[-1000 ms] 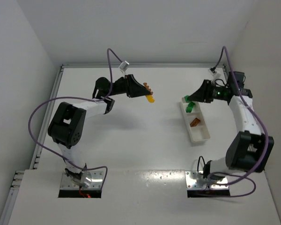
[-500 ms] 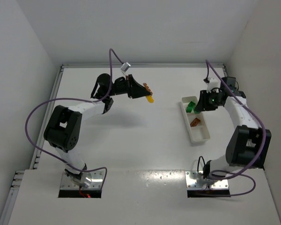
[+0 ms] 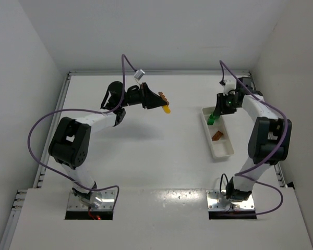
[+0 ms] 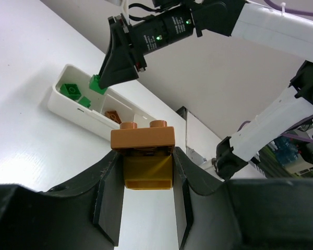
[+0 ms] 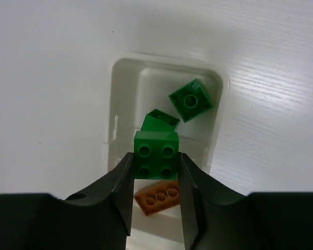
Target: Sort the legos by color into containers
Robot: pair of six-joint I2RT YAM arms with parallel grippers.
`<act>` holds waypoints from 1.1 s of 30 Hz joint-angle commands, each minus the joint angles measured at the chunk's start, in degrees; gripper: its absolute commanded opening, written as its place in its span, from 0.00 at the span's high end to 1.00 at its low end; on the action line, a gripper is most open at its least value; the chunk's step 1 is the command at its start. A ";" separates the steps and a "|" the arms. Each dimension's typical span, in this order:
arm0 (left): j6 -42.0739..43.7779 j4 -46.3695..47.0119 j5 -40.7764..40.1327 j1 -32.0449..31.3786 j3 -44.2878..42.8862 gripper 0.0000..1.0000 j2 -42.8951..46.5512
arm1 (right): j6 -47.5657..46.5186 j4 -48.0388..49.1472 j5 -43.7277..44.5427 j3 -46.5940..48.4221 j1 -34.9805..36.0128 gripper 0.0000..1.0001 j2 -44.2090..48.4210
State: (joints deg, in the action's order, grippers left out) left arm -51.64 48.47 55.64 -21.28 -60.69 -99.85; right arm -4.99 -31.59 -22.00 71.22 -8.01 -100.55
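— Legos (image 5: 191, 100), tiny hard plastic bricks in green, yellow and orange-brown: where now?
— Two green ones loose in the end compartment of the long white plastic divided tray (image 5: 126, 67). An orange-brown flat brick (image 5: 156, 197) in the next compartment. A green four-stud brick (image 5: 156, 161) pinched in the right tool (image 5: 156, 174), parted only as wide as the brick, hanging right above that green compartment.
— And the left tool (image 4: 145, 172)?
— Clamped tight on a yellow brick (image 4: 147, 177), with an orange-brown studded brick (image 4: 143, 136) on top. Probably clicked together, though hard to confirm from here. Held up above the white bench (image 3: 146, 156), well apart from the tray.
— Handling?
— Light, rigid, glossy; likely slippery against smooth tool faces, not fragile. Best taken across two flat opposite side walls, low on the body, never over the studs. Likely to bounce or tumble if let go from high up, so better lowered close to the compartment floor first. Stacked pair in need of separating before sorting, by the look of it.
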 commanded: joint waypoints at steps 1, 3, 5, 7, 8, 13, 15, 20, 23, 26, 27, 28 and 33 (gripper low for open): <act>1.36 1.81 -0.53 0.89 -1.98 0.94 1.15 | -0.19 1.80 1.78 4.01 1.68 0.71 -1.75; 1.36 1.81 -0.53 0.89 -1.98 0.94 0.62 | -0.19 1.80 1.78 4.63 2.29 0.60 -2.54; 1.36 1.20 -0.53 1.41 -2.50 0.94 0.10 | -0.19 1.80 2.40 5.24 3.00 0.44 -2.54; 1.89 0.58 -0.53 1.41 -2.51 0.94 0.10 | -0.19 1.80 3.10 5.24 3.62 0.36 -2.54; 1.89 0.58 -0.01 1.41 -3.03 0.94 -0.51 | -0.19 1.80 3.62 5.24 3.62 0.34 -2.54; 0.32 2.49 3.41 1.41 -3.03 0.93 -1.83 | -0.19 1.10 1.45 5.24 2.83 0.33 1.66; -4.05 10.57 5.96 1.41 -2.25 0.93 -2.36 | -0.19 0.22 -6.88 6.56 2.30 0.35 3.51; -17.23 27.60 13.53 1.41 -1.01 0.93 -7.09 | 4.89 -0.14 -35.77 8.85 2.20 0.36 5.72; -30.69 43.00 13.28 0.89 -1.01 0.93 -9.65 | 10.69 3.19 -44.15 7.54 4.92 0.36 6.94; -29.67 42.24 11.96 0.89 -0.49 0.93 -9.14 | 12.90 4.79 -47.77 6.83 7.73 0.36 7.56; -29.66 41.71 10.99 0.89 -0.49 0.93 -9.13 | 12.90 4.79 -48.31 6.83 8.62 0.36 7.56; -29.66 41.71 10.98 0.89 -1.18 0.93 -9.13 | 13.43 4.79 -48.31 6.22 9.50 0.36 7.56; -30.98 43.11 7.73 0.89 -1.72 0.93 -9.13 | 13.96 5.40 -47.52 5.16 15.47 0.33 8.09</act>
State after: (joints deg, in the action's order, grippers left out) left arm -80.95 72.53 65.28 -20.53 -60.99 -110.15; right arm 7.84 -28.49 -65.87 76.58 5.32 -94.28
